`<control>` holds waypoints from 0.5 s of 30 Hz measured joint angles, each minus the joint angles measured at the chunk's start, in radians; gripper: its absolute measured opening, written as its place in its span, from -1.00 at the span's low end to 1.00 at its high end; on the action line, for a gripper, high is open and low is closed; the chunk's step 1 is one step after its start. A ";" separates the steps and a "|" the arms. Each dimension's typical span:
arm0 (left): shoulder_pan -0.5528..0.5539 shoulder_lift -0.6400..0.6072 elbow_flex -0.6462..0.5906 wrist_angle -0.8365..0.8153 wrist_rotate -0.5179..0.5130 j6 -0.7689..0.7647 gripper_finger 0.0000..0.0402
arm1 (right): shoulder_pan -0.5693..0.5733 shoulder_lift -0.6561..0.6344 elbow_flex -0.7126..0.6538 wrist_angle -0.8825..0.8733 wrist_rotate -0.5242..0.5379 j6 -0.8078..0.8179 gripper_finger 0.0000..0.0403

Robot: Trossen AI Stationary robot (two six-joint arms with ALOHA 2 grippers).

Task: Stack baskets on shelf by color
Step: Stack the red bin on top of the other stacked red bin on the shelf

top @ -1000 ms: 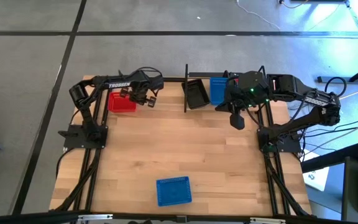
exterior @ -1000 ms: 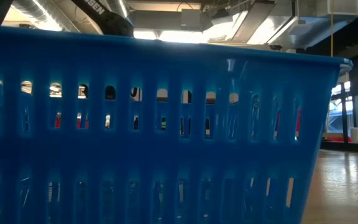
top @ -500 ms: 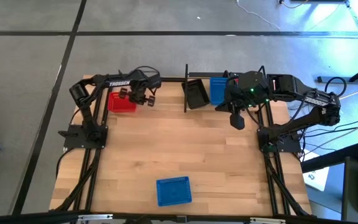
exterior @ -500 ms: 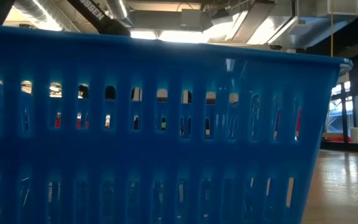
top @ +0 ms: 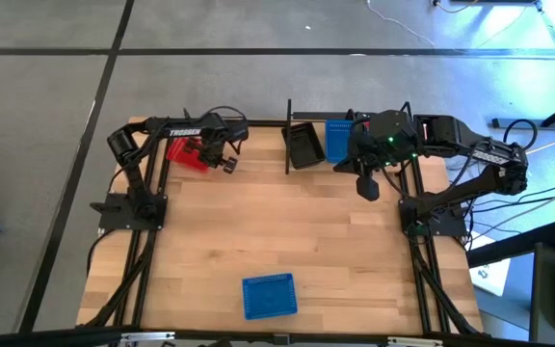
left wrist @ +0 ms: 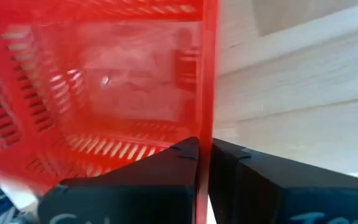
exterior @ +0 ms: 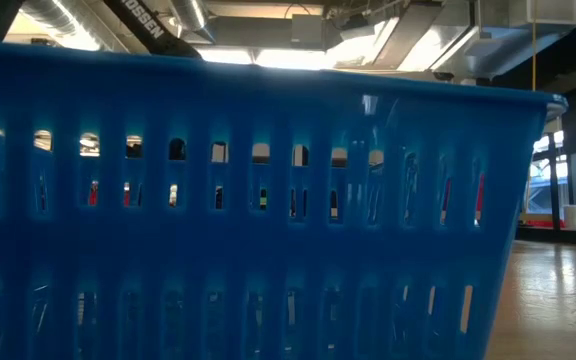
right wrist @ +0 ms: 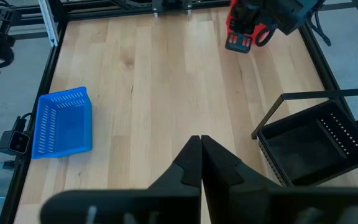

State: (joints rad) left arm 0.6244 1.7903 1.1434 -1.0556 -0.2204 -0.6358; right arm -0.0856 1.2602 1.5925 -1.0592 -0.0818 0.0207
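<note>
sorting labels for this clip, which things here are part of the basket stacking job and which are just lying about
Part of the job:
red basket, clamped by the left gripper
blue basket
black basket
shelf

Lying about:
cables beside the table

The light wooden tabletop point(top: 287, 231) is mostly bare, with a lone blue basket point(top: 269, 295) lying open side up near its front edge. Along the far edge stands the black-rod shelf point(top: 302, 123), holding a black basket point(top: 305, 146) and, just beside it, another blue basket point(top: 338, 141). A red basket point(top: 185, 154) sits tilted at the far left corner.
</note>
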 joint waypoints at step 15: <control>-0.341 -0.123 0.132 -0.064 0.084 0.438 -1.00 | 0.000 -0.036 0.000 -0.001 0.001 0.000 -1.00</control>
State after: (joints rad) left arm 0.2830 1.6669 1.2749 -1.1193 -0.1360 -0.1973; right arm -0.0856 1.2244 1.5925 -1.0597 -0.0807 0.0208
